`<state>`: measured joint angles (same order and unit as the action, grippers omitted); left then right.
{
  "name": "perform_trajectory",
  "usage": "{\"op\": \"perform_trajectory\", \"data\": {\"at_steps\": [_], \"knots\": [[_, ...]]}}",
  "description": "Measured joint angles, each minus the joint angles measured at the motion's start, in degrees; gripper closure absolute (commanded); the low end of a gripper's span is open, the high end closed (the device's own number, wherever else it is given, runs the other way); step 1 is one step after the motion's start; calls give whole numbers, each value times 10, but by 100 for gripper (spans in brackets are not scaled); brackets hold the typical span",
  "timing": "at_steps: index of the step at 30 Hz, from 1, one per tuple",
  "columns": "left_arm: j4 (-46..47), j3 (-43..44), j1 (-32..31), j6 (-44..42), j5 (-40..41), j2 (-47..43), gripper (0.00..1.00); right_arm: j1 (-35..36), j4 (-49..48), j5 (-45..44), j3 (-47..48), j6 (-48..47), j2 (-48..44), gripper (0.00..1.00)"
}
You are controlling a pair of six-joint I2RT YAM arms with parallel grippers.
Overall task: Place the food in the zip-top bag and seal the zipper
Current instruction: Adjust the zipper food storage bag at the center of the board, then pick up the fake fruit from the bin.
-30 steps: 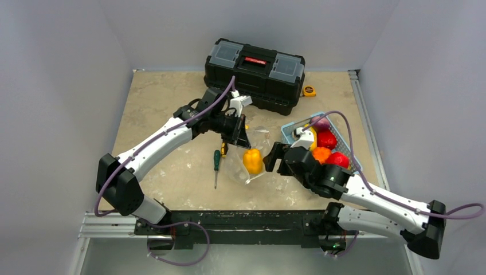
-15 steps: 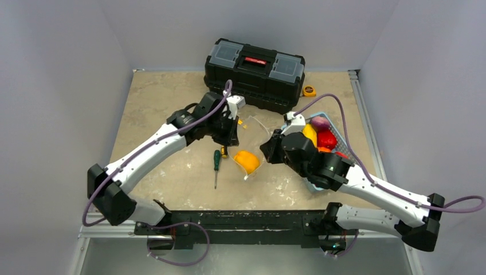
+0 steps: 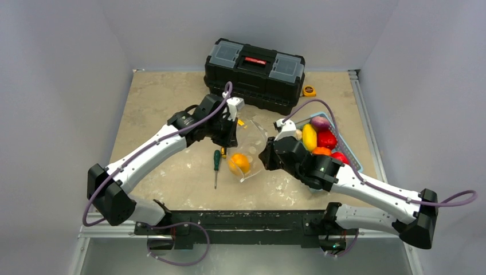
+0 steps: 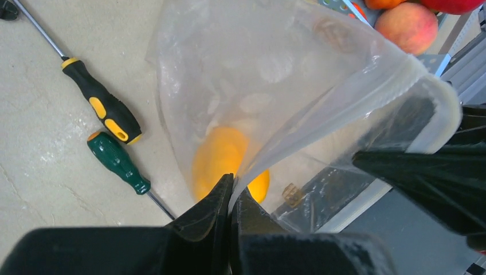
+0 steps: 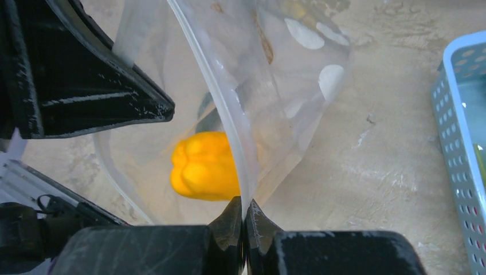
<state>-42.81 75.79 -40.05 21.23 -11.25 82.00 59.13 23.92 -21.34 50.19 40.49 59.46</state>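
The clear zip-top bag (image 3: pixel 251 143) hangs open between my two grippers, white dots on one face (image 5: pixel 302 34). A yellow toy pepper (image 3: pixel 239 164) lies inside it (image 4: pixel 216 160) (image 5: pixel 203 166). My left gripper (image 4: pixel 234 192) (image 3: pixel 231 136) is shut on one side of the bag's mouth. On the opposite side my right gripper (image 5: pixel 245 207) (image 3: pixel 265 156) is shut on the zipper strip (image 5: pixel 220 97) (image 4: pixel 372 91). More food, yellow (image 3: pixel 309 136), red (image 3: pixel 326 138), purple (image 3: pixel 320 121) and orange (image 3: pixel 321 151), sits in the basket behind my right arm; a peach (image 4: pixel 410 26) shows there too.
The light blue basket (image 3: pixel 347 150) (image 5: pixel 458 143) stands right of the bag. A green-handled screwdriver (image 3: pixel 216 161) (image 4: pixel 117 163) and a yellow-and-black one (image 4: pixel 106 112) lie left of the bag. A black toolbox (image 3: pixel 255 73) and a small tape measure (image 3: pixel 309 90) sit at the back.
My right gripper moved left and up to the bag's mouth and shut on its edge. The left arm shifted slightly left, and the bag with the pepper swung down-left.
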Motion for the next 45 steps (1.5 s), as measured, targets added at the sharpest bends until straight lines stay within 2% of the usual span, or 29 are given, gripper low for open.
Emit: {"op": "perform_trajectory", "data": {"at_steps": [2,6,14,19,25,29,34,39,43,45], "knots": [[1,-17,0,0,1,-21,100,0,7,-2,6,-8,-16,90],[-3,-5,0,0,2,-33,100,0,-3,-4,7,-19,-71,56],[-29,23,0,0,-1,38,100,0,-2,1,7,-19,-53,23],[-36,23,0,0,-1,42,100,1,48,-15,25,-23,-85,21],[-37,23,0,0,0,42,100,1,68,-68,42,-22,-196,18],[-41,23,0,0,0,42,100,1,92,-128,38,-10,-267,19],[-45,23,0,0,0,42,100,1,123,-202,7,15,-314,24],[-47,23,0,0,1,42,100,1,183,-294,-29,74,-308,27],[-47,23,0,0,2,42,100,-14,233,-343,-36,120,-249,28],[-47,23,0,0,2,42,100,-50,232,-338,-37,116,-211,28]]}}
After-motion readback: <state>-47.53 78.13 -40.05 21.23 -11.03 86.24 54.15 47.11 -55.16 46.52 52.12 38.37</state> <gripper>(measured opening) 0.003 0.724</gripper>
